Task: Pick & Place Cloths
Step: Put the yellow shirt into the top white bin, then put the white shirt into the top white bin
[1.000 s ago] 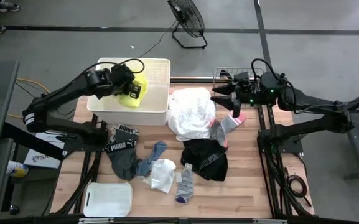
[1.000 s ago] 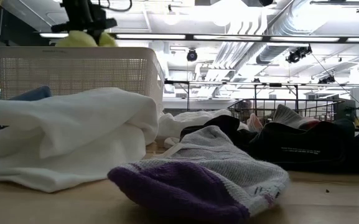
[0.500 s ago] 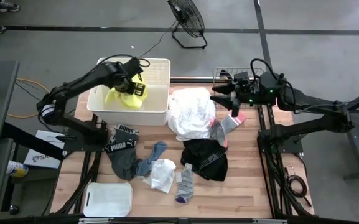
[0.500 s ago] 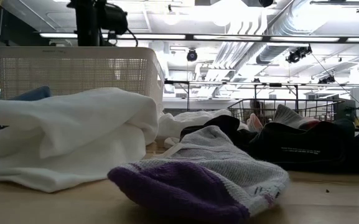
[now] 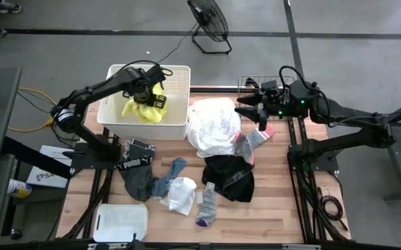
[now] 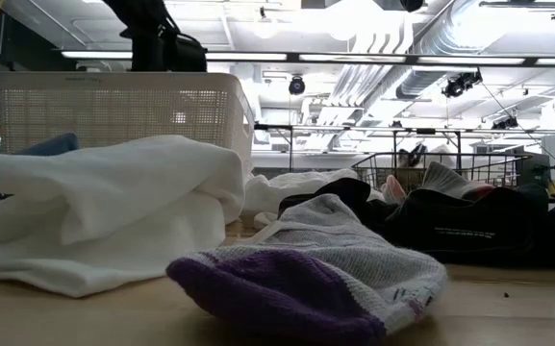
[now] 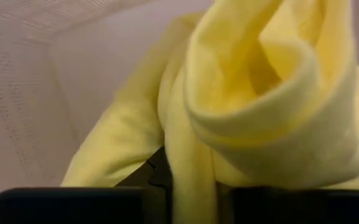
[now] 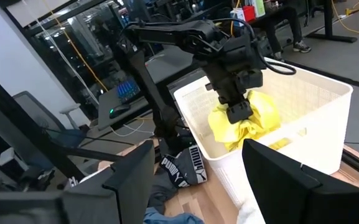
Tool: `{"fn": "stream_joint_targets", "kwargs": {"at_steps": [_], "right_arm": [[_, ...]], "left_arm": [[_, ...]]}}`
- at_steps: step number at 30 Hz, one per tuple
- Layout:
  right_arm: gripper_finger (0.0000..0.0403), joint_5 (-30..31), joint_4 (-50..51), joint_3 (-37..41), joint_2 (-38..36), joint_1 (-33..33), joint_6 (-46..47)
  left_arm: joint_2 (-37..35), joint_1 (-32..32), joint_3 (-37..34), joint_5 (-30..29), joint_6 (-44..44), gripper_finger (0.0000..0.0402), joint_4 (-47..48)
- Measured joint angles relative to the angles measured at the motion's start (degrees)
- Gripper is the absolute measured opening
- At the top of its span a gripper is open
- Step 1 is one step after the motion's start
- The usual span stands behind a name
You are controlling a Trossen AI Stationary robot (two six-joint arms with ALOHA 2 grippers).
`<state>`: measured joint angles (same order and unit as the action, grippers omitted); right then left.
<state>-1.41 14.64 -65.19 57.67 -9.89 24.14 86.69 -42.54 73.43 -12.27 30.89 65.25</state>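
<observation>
My left gripper reaches down into the white bin, shut on the neon yellow cloth, which also shows in the right wrist view. My right gripper hovers open at the table's far right, beside the large white cloth. On the table lie a black garment, a dark grey one with a lettered waistband, a blue sock, a small white cloth, a grey-purple sock and a grey-pink sock. My left gripper pinches a narrow fold of the neon yellow cloth between its two fingers, coming from above and pointing down. The rest of the cloth lies bunched below the fingers, inside the bin.
A wire basket stands at the far right corner behind my right gripper. A white lid lies at the near left corner. In the low view the bin's wall rises behind the white cloth and the sock.
My left gripper has gone down into the bin with the yellow cloth. The cloth, first hanging above the rim, has sunk below it and lies bunched inside the bin. My right arm has kept still.
</observation>
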Motion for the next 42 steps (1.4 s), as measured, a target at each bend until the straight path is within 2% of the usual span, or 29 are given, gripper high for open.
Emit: {"fn": "stream_joint_targets", "kwargs": {"at_steps": [11,14,21,24,28,32,37,42], "right_arm": [[0.0233,0.0,1.82,0.0,0.0,0.0,0.22],[0.0233,0.0,1.98,0.0,0.0,0.01,0.22],[0.0233,-0.02,1.99,0.0,0.0,0.02,0.22],[0.0233,-0.02,1.99,0.0,0.0,0.0,0.22],[0.0233,-0.01,1.99,0.0,0.0,0.0,-0.08],[0.0233,0.0,1.34,0.0,0.37,0.02,-2.57],[0.0233,0.02,-1.12,-0.05,2.9,0.01,-6.71],[0.0233,0.0,-1.9,-0.07,7.43,0.0,-8.04]], "left_arm": [[3.11,0.17,0.0,2.32,-2.21,0.0104,-2.85],[3.13,0.17,0.0,3.52,-2.33,0.0134,-2.73],[1.56,0.17,0.0,5.55,-3.67,0.0237,-2.18],[-0.57,0.17,0.0,5.62,-3.67,0.026,-2.21],[-5.29,0.18,0.0,5.9,-4.15,0.0266,-2.46],[-10.84,0.39,0.0,8.78,-5.83,0.0266,-4.44],[-16.89,3.45,0.0,9.87,-7.25,0.0266,-9.43],[-20.01,6.83,0.0,10.57,-8.44,0.0267,-13.18]]}}
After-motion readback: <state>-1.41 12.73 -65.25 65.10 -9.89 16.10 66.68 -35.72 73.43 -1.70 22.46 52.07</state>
